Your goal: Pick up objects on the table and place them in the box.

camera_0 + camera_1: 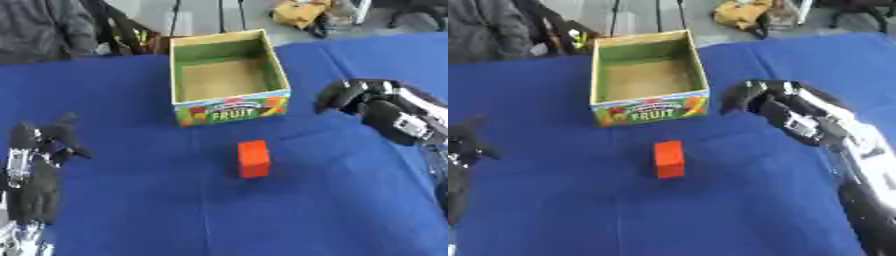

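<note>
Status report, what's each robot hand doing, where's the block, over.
Right robot hand curled, empty, beside the box. Left robot hand idle at lower left. Orange block on the cloth before the box, untouched. Path clear.

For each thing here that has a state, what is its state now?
Box: upright, open, nothing visible inside.
Block: on the cloth, in front of the box, not held.
Right hand: fingers curled, holding nothing, right of the box.
Left hand: idle at lower left, holding nothing.
</note>
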Controlling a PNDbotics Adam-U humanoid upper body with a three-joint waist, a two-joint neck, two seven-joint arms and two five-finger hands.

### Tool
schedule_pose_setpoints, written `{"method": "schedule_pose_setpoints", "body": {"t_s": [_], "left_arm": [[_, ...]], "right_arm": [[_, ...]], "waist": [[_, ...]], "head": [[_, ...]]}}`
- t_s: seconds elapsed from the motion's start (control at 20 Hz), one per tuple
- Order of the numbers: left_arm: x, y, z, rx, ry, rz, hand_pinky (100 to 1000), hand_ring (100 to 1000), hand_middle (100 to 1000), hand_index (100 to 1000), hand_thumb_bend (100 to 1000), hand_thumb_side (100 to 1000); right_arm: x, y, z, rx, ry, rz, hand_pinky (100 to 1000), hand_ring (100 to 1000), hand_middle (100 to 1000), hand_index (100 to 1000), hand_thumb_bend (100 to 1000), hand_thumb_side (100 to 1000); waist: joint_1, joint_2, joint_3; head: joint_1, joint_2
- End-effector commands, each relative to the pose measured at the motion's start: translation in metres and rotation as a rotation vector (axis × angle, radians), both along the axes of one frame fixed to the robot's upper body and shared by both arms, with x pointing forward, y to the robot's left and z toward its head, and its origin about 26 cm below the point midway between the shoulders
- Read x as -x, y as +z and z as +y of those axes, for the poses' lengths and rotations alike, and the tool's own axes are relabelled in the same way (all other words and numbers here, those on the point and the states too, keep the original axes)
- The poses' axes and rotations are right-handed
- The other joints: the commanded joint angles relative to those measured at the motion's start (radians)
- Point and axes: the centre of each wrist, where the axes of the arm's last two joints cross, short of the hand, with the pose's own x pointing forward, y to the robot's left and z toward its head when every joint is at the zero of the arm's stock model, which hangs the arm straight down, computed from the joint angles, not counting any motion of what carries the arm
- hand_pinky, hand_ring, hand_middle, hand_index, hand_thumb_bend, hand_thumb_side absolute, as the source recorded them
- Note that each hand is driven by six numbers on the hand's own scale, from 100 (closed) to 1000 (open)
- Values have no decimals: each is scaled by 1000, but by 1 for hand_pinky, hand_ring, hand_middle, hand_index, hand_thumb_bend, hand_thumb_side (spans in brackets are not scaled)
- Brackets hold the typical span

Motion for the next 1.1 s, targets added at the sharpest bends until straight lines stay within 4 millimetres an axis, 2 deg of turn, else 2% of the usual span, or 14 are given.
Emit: {"method": "schedule_pose_setpoints", "body": {"t_s": [0.05,0.65,0.8,0.85,0.9,1.1], "left_arm": [[1,6,1,-9,-9,-20,470,920,389,582,458,829],[1,6,1,-9,-10,-21,470,920,378,541,453,829],[1,6,1,-9,-10,-21,455,895,359,517,450,829],[1,6,1,-9,-12,-22,376,821,310,470,442,826],[1,6,1,-9,-16,-24,367,813,303,464,442,825],[1,7,0,-12,-44,-35,344,796,288,448,441,826]], "right_arm": [[-1,10,-1,20,4,-30,931,782,783,713,187,541],[-2,10,0,32,11,-35,929,784,783,708,193,513],[-3,11,0,43,13,-41,928,784,782,709,201,511],[-3,12,0,50,13,-45,926,785,783,712,253,495],[-4,15,0,66,16,-60,925,786,783,713,269,492],[-13,24,1,143,28,-130,921,803,800,734,447,468]], "waist": [[-2,-17,3],[-4,-15,4],[-5,-17,5],[-5,-17,6],[-6,-18,7],[-6,-21,13]], "head": [[-3,-5],[-2,-5],[-3,-5],[-4,-5],[-6,-4],[-15,-4]]}}
